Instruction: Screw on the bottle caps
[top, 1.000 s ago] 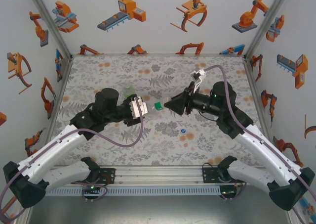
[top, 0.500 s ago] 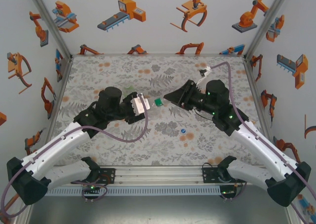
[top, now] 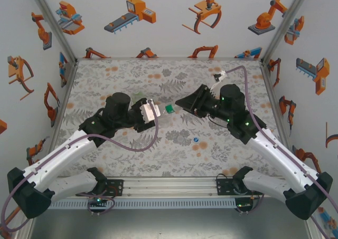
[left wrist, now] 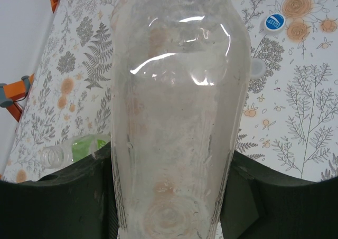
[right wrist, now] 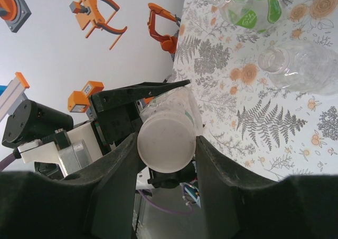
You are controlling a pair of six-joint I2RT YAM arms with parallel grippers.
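The left gripper (top: 149, 113) is clamped around a clear bottle (left wrist: 179, 117) held sideways over the counter (top: 121, 75); the right gripper (top: 180, 104) pinches a pale cap (right wrist: 166, 141) against its mouth.

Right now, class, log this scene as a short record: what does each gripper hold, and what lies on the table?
left gripper: shut on clear bottle
right gripper: shut on pale cap, at that bottle's end
on table: blue cap, green-labelled bottle, second clear bottle
table bottles: both uncapped
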